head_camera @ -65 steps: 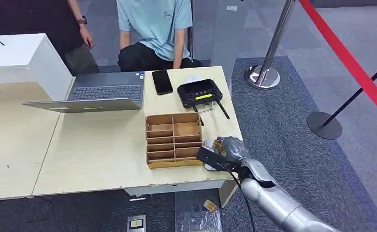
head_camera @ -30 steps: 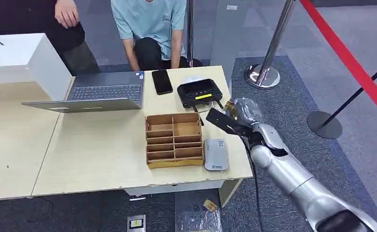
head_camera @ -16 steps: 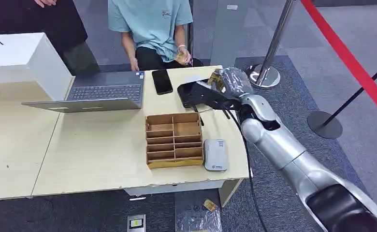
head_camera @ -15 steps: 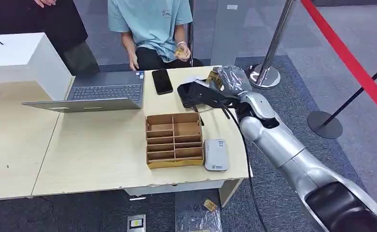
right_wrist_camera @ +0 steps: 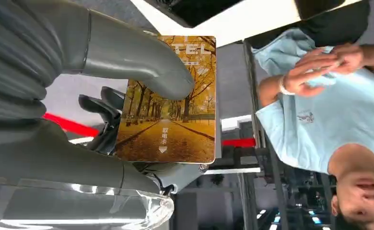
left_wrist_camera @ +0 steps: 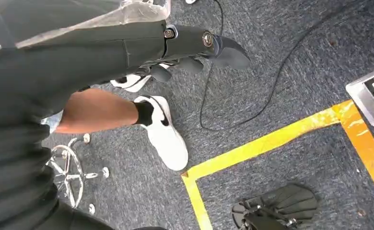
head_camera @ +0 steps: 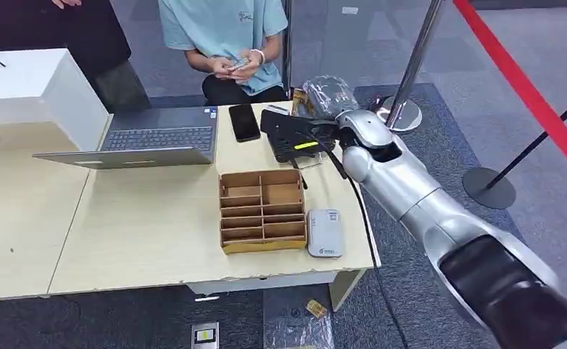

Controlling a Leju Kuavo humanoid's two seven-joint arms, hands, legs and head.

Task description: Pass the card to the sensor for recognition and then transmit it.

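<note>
Right hand (head_camera: 323, 98) reaches out over the far edge of the table (head_camera: 142, 225), above the black controller (head_camera: 300, 142), near a seated person in a light blue shirt (head_camera: 226, 25). It pinches a card (right_wrist_camera: 168, 100) printed with golden autumn trees, thumb (right_wrist_camera: 137, 64) pressed flat on its face. The card's long axis runs across the thumb, its free edge pointing away from the palm. Left hand (left_wrist_camera: 194, 48) hangs over grey carpet (left_wrist_camera: 281, 72), fingers loosely curled, holding nothing.

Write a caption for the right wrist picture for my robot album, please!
The robot's right hand holds a golden autumn-trees card out toward a person in a light blue shirt.
</note>
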